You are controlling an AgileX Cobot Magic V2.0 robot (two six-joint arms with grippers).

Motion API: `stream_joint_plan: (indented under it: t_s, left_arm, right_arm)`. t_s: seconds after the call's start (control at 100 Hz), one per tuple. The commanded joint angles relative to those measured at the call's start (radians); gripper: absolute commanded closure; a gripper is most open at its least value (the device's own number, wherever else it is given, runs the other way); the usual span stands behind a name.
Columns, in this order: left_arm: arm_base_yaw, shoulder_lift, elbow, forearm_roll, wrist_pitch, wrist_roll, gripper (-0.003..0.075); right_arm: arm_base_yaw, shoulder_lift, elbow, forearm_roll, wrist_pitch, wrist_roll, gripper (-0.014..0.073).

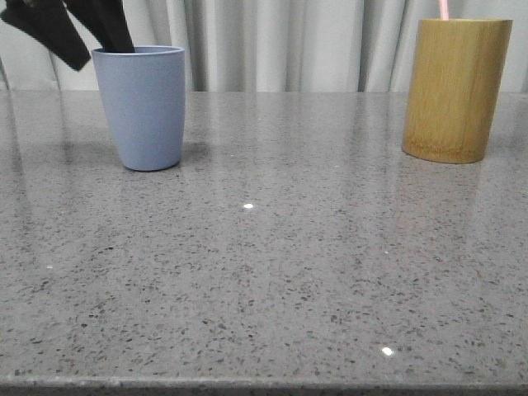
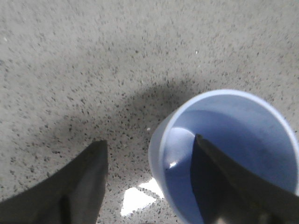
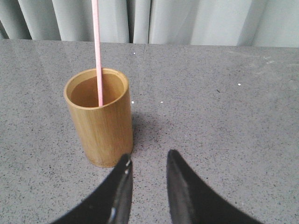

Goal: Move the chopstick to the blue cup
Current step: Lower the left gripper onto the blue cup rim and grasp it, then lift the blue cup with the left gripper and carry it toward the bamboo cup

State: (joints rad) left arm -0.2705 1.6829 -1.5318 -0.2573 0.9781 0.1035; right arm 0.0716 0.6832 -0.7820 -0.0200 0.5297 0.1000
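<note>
The blue cup (image 1: 146, 107) stands upright at the back left of the table. My left gripper (image 1: 97, 43) hangs open just above its rim. In the left wrist view the gripper (image 2: 149, 140) straddles the cup's wall, one finger over the cup's inside (image 2: 233, 135) and the other outside it; it holds nothing. One pale pink chopstick (image 3: 97, 51) stands in the bamboo cylinder (image 3: 100, 121). Only its tip (image 1: 444, 8) shows in the front view. My right gripper (image 3: 149, 155) is open and empty, raised above the cylinder's height, in front of it.
The bamboo cylinder (image 1: 455, 89) stands at the back right of the grey speckled table (image 1: 272, 264). Pale curtains (image 1: 289, 41) hang behind the table's far edge. The right gripper is out of the front view.
</note>
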Motion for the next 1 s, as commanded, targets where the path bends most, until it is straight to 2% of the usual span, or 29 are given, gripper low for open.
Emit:
stream_joint_plan:
  t_s: [0.0, 0.11, 0.21, 0.45, 0.71, 0.99]
  left_arm:
    - [-0.009, -0.023, -0.036, -0.03, -0.021, -0.013, 0.0337]
    - [-0.009, -0.005, -0.038, -0.035, -0.012, -0.018, 0.0372]
    - [-0.009, 0.006, -0.038, -0.052, -0.014, -0.024, 0.044]
    - [-0.009, 0.008, -0.038, -0.055, -0.016, -0.039, 0.0741]
    - [-0.014, 0.01, -0.066, -0.085, -0.026, -0.039, 0.0739]
    - [-0.1, 0.047, -0.199, -0.085, -0.026, -0.039, 0.0739]
  right_arm:
    - [-0.004, 0.002, -0.037, -0.002, -0.084, -0.002, 0.0382]
    - [-0.004, 0.002, -0.037, -0.002, -0.084, -0.002, 0.0382]
    - [-0.004, 0.002, -0.037, -0.002, -0.084, -0.002, 0.0382]
    - [-0.004, 0.002, -0.037, -0.002, -0.075, -0.002, 0.0382]
    - [-0.004, 0.002, -0.037, -0.002, -0.072, -0.002, 0.0382]
    - [-0.004, 0.002, -0.037, -0.002, -0.072, -0.002, 0.0382]
